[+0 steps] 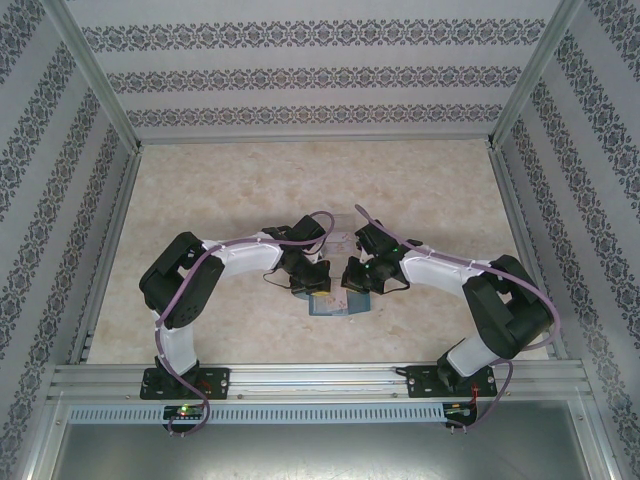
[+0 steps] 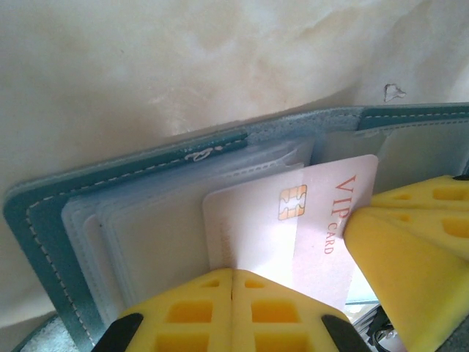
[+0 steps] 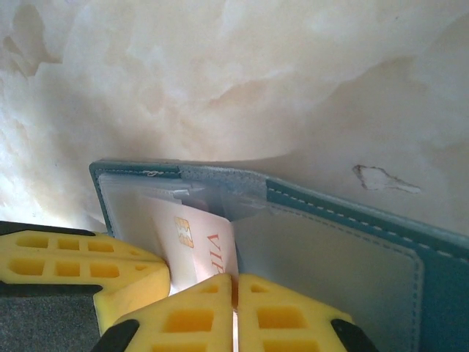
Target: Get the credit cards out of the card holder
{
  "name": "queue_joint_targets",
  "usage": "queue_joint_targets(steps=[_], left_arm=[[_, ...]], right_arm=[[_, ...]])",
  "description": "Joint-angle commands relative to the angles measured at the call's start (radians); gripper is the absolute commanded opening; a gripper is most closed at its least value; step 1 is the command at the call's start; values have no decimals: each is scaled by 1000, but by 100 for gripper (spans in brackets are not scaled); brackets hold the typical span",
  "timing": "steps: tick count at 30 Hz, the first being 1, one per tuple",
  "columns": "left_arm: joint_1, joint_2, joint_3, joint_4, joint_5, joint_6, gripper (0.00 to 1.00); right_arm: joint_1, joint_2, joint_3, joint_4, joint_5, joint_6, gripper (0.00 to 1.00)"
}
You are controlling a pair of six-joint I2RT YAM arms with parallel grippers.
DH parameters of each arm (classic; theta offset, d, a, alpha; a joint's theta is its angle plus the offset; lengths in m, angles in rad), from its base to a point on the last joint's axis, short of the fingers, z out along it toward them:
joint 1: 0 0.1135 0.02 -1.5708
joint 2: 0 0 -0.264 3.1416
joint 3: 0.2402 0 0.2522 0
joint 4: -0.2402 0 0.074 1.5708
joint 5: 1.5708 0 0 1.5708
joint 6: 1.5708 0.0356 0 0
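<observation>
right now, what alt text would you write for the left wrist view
A pinkish-white VIP card with a gold chip sticks out of an open teal card holder on a pale marbled table. The left gripper, yellow fingers closed, sits at its bottom edge; the right gripper appears to pinch its right edge.

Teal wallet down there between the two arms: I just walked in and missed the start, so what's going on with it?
Both arms are bent over the open card holder lying on the table. The left hand is shut at the holder's far edge, apparently pinning it. The right hand is shut on the edge of a pinkish-white VIP card, which sticks partway out of the clear sleeves. The card is not yet free.
</observation>
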Motion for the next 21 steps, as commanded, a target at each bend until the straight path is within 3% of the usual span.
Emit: queue_joint_targets(steps=[1,21], left_arm=[[-15,36,-5,-58,-25,14,0],[-15,34,-1,-61,-23,13,0]], right_arm=[[-4,-21,-11,22,-13,-14,5],[10,-55,81,-303,279,-146,0]])
